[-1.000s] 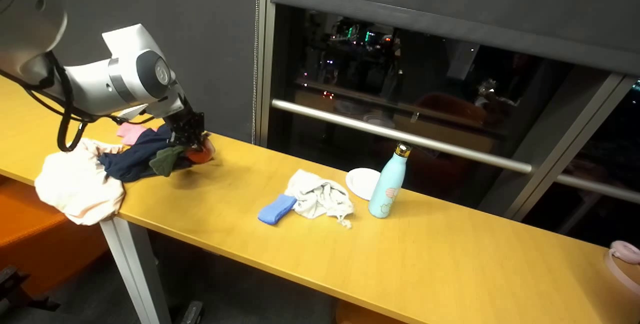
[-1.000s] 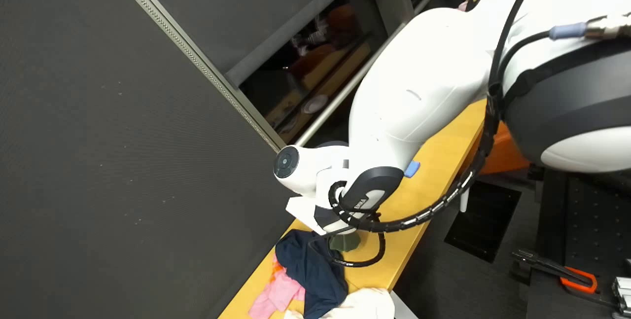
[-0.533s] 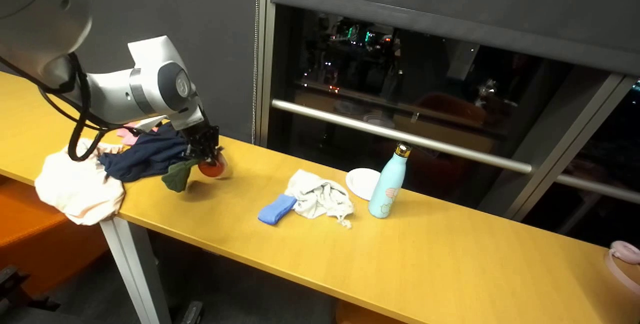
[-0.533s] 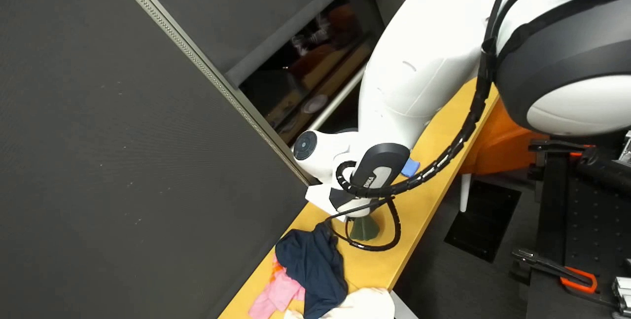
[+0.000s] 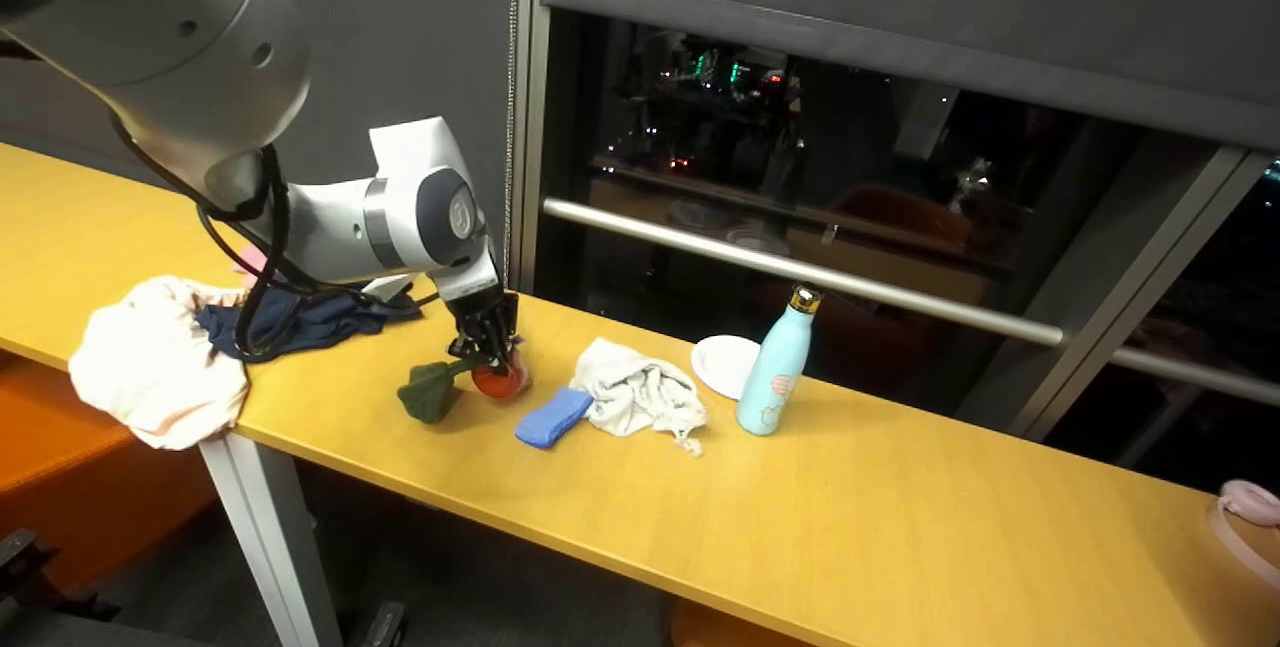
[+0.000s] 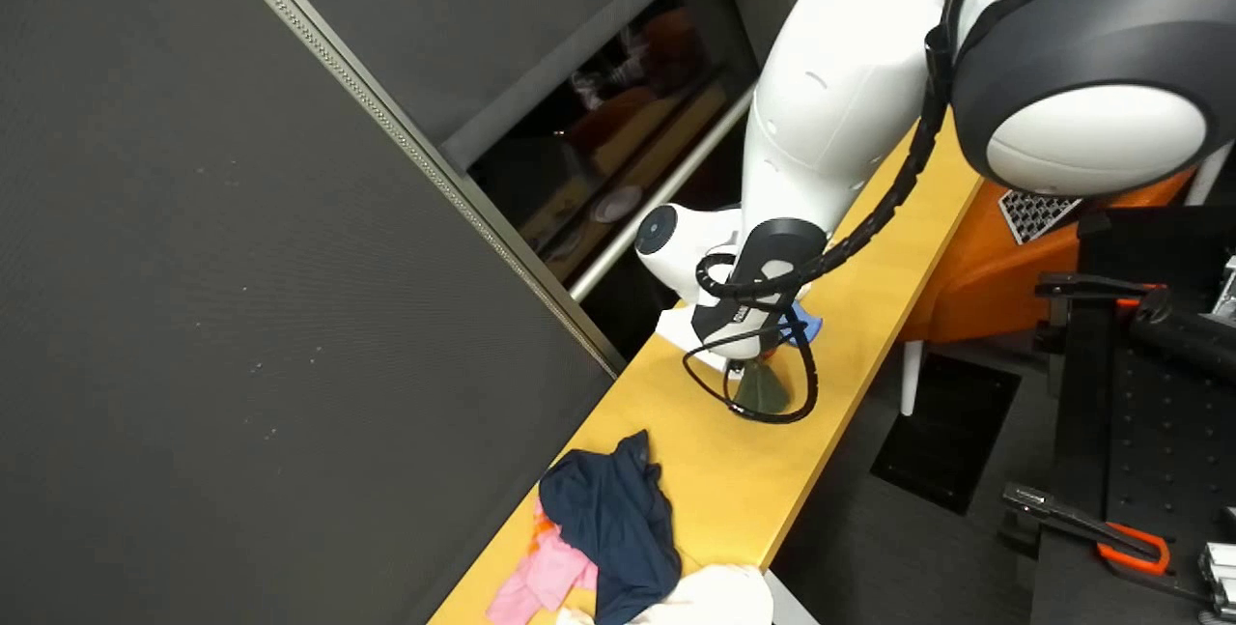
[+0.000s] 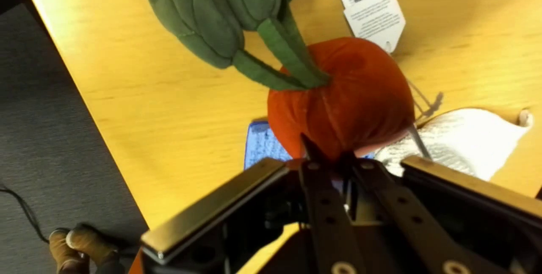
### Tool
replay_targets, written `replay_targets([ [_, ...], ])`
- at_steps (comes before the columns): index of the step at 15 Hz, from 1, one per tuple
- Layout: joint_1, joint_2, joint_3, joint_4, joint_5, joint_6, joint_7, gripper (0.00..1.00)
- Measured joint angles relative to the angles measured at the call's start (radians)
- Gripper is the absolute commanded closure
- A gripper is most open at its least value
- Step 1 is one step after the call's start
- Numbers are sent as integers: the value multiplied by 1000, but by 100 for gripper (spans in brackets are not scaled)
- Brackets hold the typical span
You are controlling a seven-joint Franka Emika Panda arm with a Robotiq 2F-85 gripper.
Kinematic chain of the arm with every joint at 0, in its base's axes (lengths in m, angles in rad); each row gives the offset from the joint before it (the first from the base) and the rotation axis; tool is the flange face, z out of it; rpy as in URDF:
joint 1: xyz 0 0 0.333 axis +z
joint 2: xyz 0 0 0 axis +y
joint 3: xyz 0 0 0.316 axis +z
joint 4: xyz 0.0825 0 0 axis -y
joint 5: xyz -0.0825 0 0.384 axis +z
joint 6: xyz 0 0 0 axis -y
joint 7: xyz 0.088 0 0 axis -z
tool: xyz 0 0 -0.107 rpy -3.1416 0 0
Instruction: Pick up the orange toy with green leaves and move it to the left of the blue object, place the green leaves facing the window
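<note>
The orange toy with green leaves hangs in my gripper, low over the table. In the wrist view my gripper is shut on the toy's orange body, pinching a fold of it. The leaves stick out away from the jaws; they also show under the arm in an exterior view. A tag dangles from the toy. The blue object lies just right of the toy, partly hidden behind it in the wrist view. The window is behind the table.
A white cloth bag touches the blue object. A white plate and a light-blue bottle stand farther right. Navy cloth and pale cloth lie left. Pink headphones lie at the far right. The table's front edge is near.
My arm has carried the toy off the navy cloth and to the right along the table, toward the blue object, in the exterior view with the bottle. The blue object and bag have not moved.
</note>
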Motion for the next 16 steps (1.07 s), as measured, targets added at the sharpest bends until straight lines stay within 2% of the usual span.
replay_targets([
  [4,-34,7,0,3,1,-25,-5,32],
  [8,-36,-1,-3,16,0,-172,-28,2],
  [11,-41,-29,-3,16,-1,-275,-99,0],
  [16,-101,-72,2,5,-4,-301,-424,0],
])
